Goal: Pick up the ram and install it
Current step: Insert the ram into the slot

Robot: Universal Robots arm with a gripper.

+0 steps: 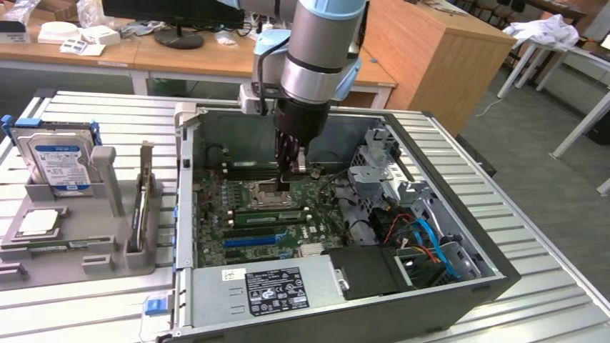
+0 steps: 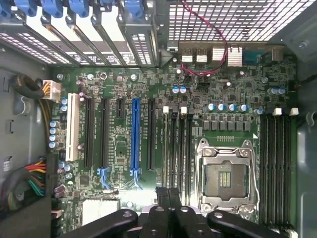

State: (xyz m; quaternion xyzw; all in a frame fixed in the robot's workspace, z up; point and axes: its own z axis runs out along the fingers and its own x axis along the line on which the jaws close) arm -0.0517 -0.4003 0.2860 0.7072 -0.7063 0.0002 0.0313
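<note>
Green ram stick [image 1: 271,213] looks to be standing on edge in a slot of the motherboard [image 2: 119,148], right beside the processor socket [image 2: 227,173], inside the open computer case [image 1: 238,139]. The hand [image 1: 284,184] hangs down in the case just above that spot, fingers [image 2: 162,201] pinched fully together, gripping nothing. Can't tell if it's touching the stick. Over on the slatted metal counter [image 1: 105,118], a hard drive [image 1: 59,161] sits upright in a grey rack.

Silver arm [image 1: 319,50], pale-blue joint caps [image 1: 338,8], black fingers [image 2: 162,197]
</note>
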